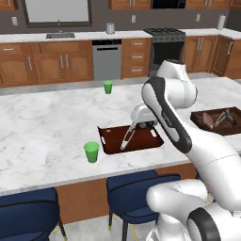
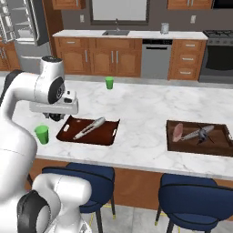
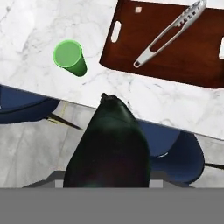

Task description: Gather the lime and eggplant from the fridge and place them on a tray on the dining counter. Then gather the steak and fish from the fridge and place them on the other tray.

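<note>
Eggplant (image 3: 109,144), dark and round, sits clamped in the claw (image 2: 57,117), up in the air just past the near left corner of the tray (image 3: 183,57), over the edge of the dining counter (image 2: 141,113). The white arm bends over the counter and its hand points down beside that tray. I count two trays, this one with one pair of tongs (image 3: 168,33) in it and the other tray (image 2: 223,143) far to its right, two green cups (image 3: 69,57), and three blue stools (image 2: 82,175).

Marble dining counter (image 2: 145,113): two trays (image 2: 88,131), cups (image 2: 42,134).
</note>
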